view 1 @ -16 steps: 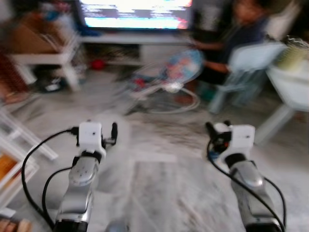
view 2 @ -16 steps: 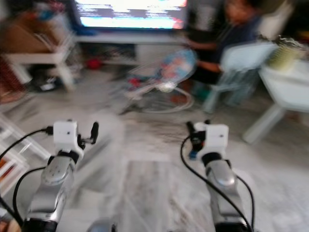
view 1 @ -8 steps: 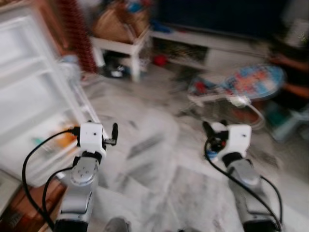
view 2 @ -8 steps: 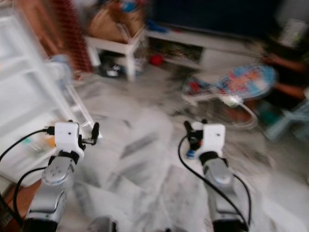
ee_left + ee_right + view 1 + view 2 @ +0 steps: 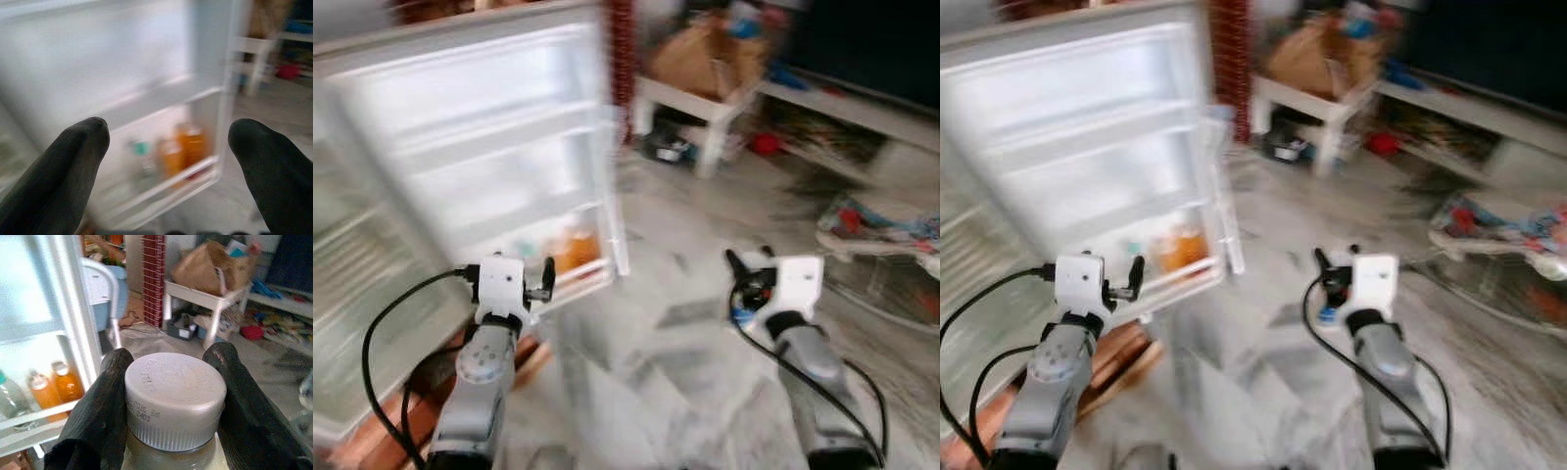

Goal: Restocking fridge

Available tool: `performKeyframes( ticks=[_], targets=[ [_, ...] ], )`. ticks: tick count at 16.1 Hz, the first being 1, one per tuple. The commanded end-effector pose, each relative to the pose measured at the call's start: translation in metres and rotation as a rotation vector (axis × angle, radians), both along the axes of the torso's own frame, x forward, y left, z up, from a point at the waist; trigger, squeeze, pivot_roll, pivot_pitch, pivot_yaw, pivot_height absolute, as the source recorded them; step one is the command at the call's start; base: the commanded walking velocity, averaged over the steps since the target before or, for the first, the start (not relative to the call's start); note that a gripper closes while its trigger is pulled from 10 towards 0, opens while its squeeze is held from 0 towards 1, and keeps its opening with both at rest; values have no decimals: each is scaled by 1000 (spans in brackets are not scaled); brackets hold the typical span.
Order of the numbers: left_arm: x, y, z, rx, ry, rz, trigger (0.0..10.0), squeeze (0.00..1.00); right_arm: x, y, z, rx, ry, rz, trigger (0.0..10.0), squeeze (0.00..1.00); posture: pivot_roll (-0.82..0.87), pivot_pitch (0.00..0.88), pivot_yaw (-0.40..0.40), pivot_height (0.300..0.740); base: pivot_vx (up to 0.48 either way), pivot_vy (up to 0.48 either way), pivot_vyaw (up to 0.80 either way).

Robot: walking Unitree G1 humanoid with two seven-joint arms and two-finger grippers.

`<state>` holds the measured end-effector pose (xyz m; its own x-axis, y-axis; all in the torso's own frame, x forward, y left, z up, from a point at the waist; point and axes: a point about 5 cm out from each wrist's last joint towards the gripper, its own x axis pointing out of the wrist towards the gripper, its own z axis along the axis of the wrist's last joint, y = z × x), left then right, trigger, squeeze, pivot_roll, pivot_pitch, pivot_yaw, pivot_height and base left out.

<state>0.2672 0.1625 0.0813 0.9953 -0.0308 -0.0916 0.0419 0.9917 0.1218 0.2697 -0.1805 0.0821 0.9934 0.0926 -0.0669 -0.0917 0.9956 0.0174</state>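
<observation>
The right end effector (image 5: 171, 396) is gripping a bottle with a ribbed white cap (image 5: 175, 399), its two black fingers (image 5: 100, 406) pressing against either side of the neck just under the cap, so the bottle is sitting squarely between them, above the marbled floor (image 5: 675, 372). The left end effector (image 5: 171, 161) is hanging with its fingers spread wide apart and nothing between them, pointing toward the open fridge door (image 5: 489, 147). The door is standing on the robot's left, its white shelves facing the room. On the lowest door shelf (image 5: 34, 418), two orange bottles (image 5: 56, 384) are standing side by side, with a clear bottle with a teal cap (image 5: 142, 159) just beside them. Further back, a low white table (image 5: 705, 108) is carrying a brown paper bag (image 5: 215, 267). The head views are blurring heavily.
</observation>
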Motion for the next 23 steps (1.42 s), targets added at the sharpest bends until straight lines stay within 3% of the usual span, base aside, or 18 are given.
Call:
performKeyframes(
  ticks=[1,8,14,23],
  targets=[
    [-2,6,-1,27,1,20,10000,0,4,11,9,14,-45,33,10000,0,93,53,-50,740,0,0,800],
    [-6,7,-6,42,15,-10,10000,0,7,9,10,27,-52,28,10000,0,95,55,-54,740,0,0,798],
    [-4,7,-4,43,7,-28,10000,0,10,12,15,67,-72,44,10000,0,94,55,-54,740,0,-134,0],
    [-3,5,-6,44,10,-25,10000,0,9,16,18,38,-93,102,10000,0,88,58,-56,740,0,-30,792]
  ],
)
